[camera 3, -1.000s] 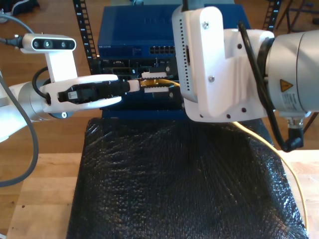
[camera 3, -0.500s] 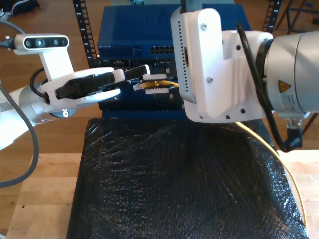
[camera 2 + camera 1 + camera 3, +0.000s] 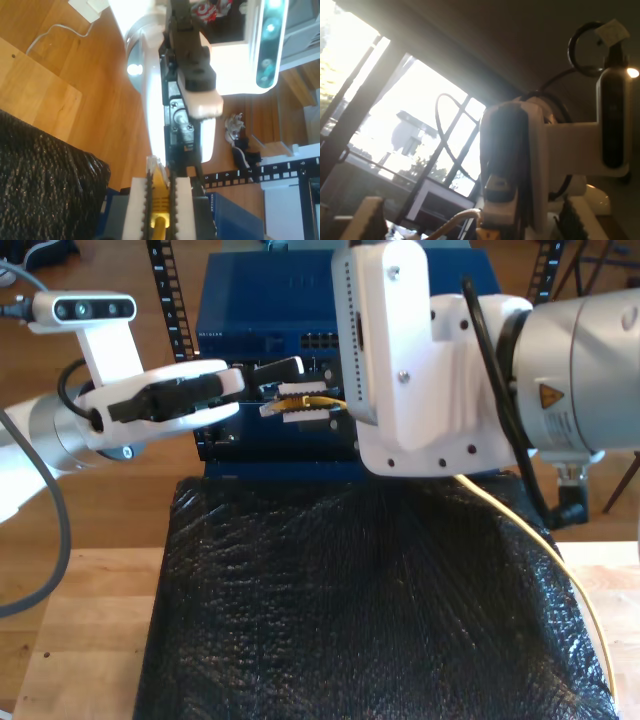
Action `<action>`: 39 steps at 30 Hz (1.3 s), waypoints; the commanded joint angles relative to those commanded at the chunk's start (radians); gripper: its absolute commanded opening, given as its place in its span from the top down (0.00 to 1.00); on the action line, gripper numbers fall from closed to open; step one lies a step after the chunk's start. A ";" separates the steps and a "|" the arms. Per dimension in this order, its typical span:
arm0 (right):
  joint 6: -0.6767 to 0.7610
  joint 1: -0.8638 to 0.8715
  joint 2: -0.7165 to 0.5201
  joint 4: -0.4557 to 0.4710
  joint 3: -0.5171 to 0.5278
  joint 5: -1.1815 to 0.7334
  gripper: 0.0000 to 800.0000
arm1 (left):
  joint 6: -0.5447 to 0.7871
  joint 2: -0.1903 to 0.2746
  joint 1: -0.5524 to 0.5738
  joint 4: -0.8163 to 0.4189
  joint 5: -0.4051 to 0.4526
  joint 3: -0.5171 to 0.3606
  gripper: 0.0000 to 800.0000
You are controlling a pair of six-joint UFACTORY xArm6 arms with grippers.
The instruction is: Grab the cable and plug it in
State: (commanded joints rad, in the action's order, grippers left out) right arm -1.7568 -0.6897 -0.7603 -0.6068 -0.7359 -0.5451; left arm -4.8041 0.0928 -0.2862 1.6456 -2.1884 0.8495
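My first gripper (image 3: 268,375), jaws wide, has let go and lifted off left of the cable (image 3: 303,399), whose plug my second gripper (image 3: 159,186) now pinches alone and has raised to the switch (image 3: 270,300) face, so insertion looks next.

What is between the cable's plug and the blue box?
My first gripper sits right at the plug of the cable, held by my second gripper; the blue box is just behind.
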 joint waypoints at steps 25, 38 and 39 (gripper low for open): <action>0.064 0.181 0.052 -0.046 -0.043 -0.109 1.00 | 0.035 0.025 -0.163 -0.379 0.183 0.190 0.00; 0.152 0.364 0.084 -0.037 -0.044 -0.236 1.00 | 0.092 0.081 -0.190 -0.672 0.245 0.224 0.00; 0.157 0.371 0.092 -0.035 -0.043 -0.236 1.00 | 0.100 0.081 -0.190 -0.690 0.245 0.229 0.00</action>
State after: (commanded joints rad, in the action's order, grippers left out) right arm -1.6003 -0.3184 -0.6682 -0.6421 -0.7789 -0.7814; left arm -4.7043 0.1741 -0.4764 0.9551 -1.9429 1.0781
